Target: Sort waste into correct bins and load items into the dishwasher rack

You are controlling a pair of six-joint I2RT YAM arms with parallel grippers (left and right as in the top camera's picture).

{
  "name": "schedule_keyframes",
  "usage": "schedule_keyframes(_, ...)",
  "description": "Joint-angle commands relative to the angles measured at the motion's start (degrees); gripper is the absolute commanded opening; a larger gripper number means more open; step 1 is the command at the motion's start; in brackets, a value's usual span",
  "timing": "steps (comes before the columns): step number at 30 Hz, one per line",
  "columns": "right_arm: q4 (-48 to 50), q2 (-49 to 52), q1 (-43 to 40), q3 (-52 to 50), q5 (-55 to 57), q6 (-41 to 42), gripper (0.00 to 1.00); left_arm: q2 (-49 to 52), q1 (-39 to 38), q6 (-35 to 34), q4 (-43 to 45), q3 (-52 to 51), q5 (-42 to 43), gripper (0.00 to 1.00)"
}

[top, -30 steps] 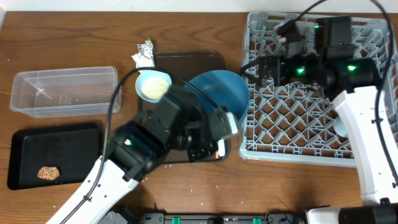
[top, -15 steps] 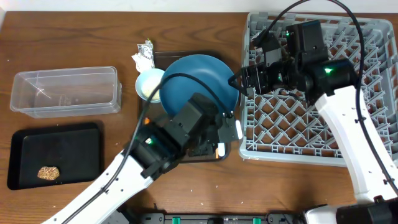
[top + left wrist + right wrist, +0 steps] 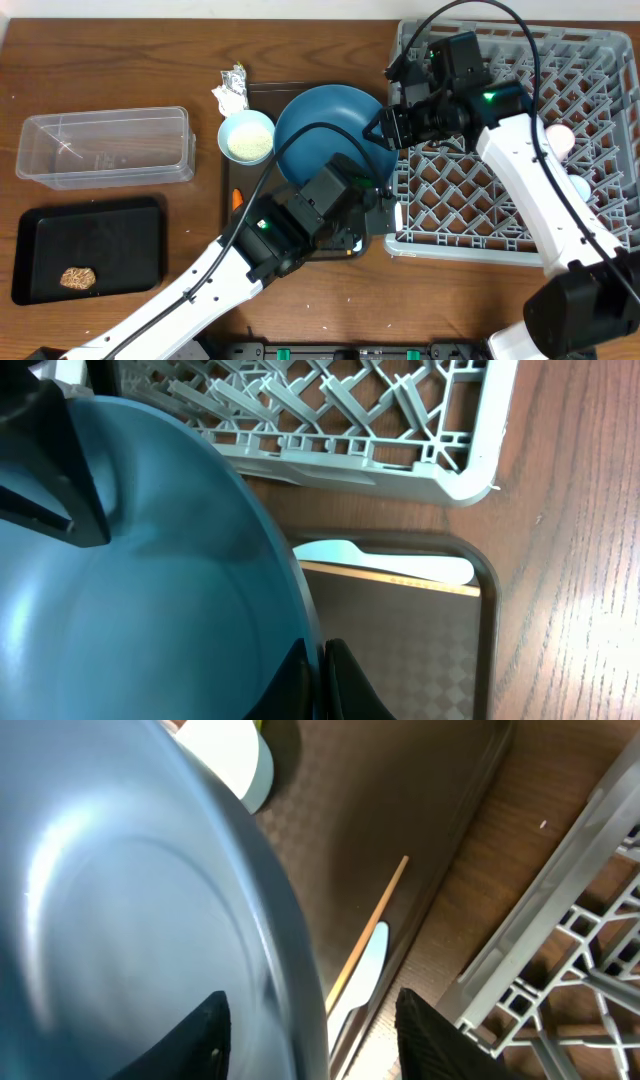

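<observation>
Blue plate (image 3: 325, 130) is held tilted above the brown serving tray (image 3: 400, 660), right beside the rack (image 3: 460, 243) but not in it. Left pincer (image 3: 322, 665) is clenched on the plate's lower rim. Right pincer (image 3: 315, 1040) straddles the plate's right rim, fingers (image 3: 425, 1035) spread either side with a gap showing, so it's not gripping. Spoon (image 3: 365, 970) and chopstick (image 3: 368, 925) lie side by side on the serving tray. Bowl (image 3: 246, 137) of rice is at that tray's left edge. Pink cup (image 3: 558, 137) is in the rack. Brown lump (image 3: 77, 277) is in the black tray (image 3: 100, 240).
</observation>
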Motion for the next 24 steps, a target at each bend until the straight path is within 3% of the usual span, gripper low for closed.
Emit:
schedule_keyframes(1,0.4,-0.2,0.5,0.4,0.1,-0.1,0.43,-0.5,-0.1,1.0,0.3,1.4,-1.4,0.06)
schedule_keyframes(19,0.1,-4.8,-0.6,0.4,-2.1,-5.0,0.48,-0.4,-0.1,1.0,-0.5,1.4,-4.5,0.06)
schedule_keyframes(24,0.2,-6.1,-0.6,0.4,-1.9,-4.4,0.43,-0.4,-0.1,1.0,-0.5,1.4,-4.5,0.06)
